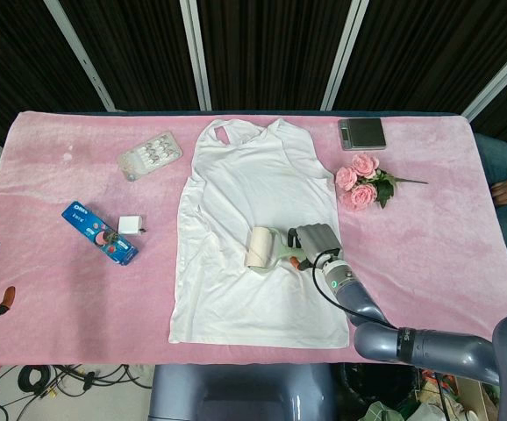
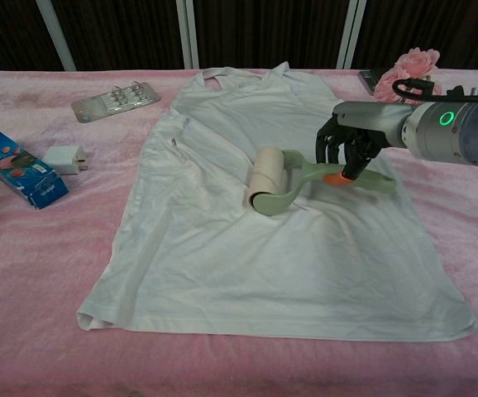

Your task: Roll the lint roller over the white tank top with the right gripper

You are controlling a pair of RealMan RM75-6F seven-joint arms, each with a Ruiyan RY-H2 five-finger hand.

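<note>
Pretty plain setup, just a table [image 1: 464,263] with a fuzzy pink cover, dark ribbed panels [image 1: 271,53] split by slanted white bars [image 1: 196,53] at the far side, and cables [image 1: 52,379] tangled on the floor near-left.

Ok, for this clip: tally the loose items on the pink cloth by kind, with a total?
Clothing: 1, white tank top
Cleaning tools: 1, lint roller, held by the right hand
Flowers: 1, pink rose bunch
Blister packs: 1
Chargers: 1, white
Blue packets: 1
Dark flat devices: 1
Total: 7
</note>
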